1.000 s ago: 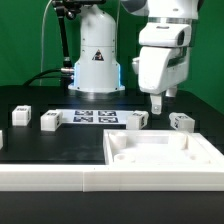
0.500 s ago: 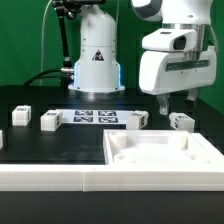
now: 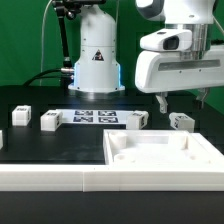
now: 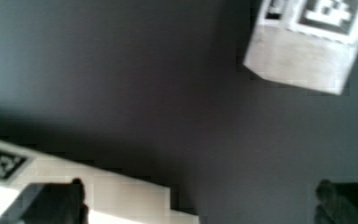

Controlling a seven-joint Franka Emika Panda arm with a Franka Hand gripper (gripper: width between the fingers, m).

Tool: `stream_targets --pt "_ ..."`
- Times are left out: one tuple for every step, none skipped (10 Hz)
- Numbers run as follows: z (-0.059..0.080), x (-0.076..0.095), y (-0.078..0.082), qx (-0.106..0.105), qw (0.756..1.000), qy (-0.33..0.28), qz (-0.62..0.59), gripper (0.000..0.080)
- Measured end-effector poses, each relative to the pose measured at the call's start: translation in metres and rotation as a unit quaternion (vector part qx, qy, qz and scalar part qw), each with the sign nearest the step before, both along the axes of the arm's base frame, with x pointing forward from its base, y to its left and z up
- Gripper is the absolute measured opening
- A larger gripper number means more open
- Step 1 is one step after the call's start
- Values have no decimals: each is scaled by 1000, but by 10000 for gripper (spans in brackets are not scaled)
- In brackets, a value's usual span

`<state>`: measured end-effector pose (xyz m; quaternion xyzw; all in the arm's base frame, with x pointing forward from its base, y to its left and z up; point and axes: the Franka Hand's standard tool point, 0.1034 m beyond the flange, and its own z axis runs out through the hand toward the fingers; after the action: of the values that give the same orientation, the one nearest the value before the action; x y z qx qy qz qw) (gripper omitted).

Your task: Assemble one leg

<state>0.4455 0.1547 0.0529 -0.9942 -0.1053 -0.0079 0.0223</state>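
Observation:
Several small white legs with tags lie on the black table in the exterior view: two at the left (image 3: 20, 115) (image 3: 50, 121), one (image 3: 138, 120) beside the marker board, and one (image 3: 181, 121) at the right. My gripper (image 3: 183, 100) hangs open near the right leg, touching nothing. In the wrist view the gripper (image 4: 202, 205) is open and empty, with the dark fingertips (image 4: 51, 203) far apart. A tagged leg (image 4: 306, 45) lies away from the jaws, and another white tagged piece (image 4: 87, 185) sits beside one fingertip.
The large white tabletop (image 3: 165, 150) with recessed corners lies at the front right, close below the gripper. The marker board (image 3: 95, 116) lies mid-table. The robot base (image 3: 97, 60) stands behind it. A white ledge (image 3: 50, 178) runs along the front.
My gripper has moved toward the exterior view's right and turned, so both fingers now show spread wide near the right leg. The legs and the tabletop have not moved.

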Motion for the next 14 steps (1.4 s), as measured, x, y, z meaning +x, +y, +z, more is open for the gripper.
stream_targets --pt "-2 -2 8 4 999 1 -46 649" --pt "-3 -3 12 8 998 0 -63 649" --pt "-3 -2 11 8 998 -1 -64 649" --pt "-3 -2 11 7 998 2 -62 649" --pt "-3 -2 11 7 998 1 -61 649" --pt "-3 -3 12 7 998 2 -60 649" --pt "-5 -12 14 -11 997 45 -54 649" --pt "-4 -12 18 -17 996 66 -53 649" --pt "-3 -15 18 -30 993 106 -41 649" --pt "-3 -14 18 -35 989 143 -28 649" --pt "-4 -12 15 -42 984 170 -29 649" --pt "-4 -13 15 -49 979 195 -28 649" --pt "-4 -17 13 -61 970 233 -25 649" --pt "-5 -16 13 -68 962 264 -23 649"
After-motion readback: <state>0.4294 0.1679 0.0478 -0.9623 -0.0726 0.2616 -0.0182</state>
